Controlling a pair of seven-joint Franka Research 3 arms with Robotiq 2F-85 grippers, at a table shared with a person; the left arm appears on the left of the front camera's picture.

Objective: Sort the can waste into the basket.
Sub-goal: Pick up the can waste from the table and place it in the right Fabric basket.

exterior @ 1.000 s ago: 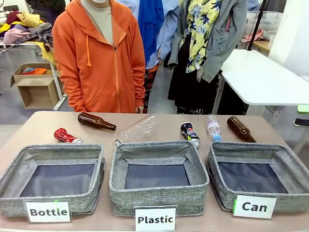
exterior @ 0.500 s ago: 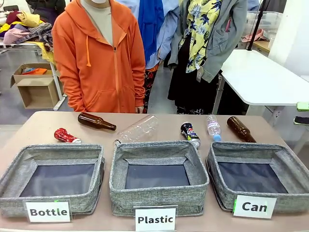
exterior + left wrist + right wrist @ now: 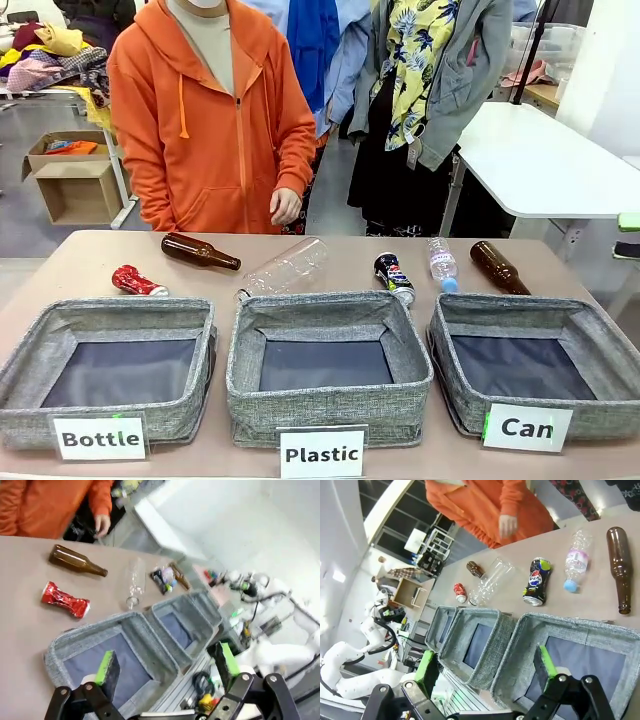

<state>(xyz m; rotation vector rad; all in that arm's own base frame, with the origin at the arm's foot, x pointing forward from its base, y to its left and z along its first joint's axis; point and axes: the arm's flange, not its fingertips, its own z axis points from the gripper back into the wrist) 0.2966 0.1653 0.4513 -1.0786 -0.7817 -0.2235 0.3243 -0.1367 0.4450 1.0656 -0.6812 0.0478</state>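
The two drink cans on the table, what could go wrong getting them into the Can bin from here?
1. The crushed shiny red metal can lies behind the grey woven bin labelled Bottle, farthest from the grey woven bin labelled Can; a long carry might drop it in a wrong bin.
2. The dark printed metal can lies on its side near the small clear plastic bottle with a blue cap; a grab could set either rolling.
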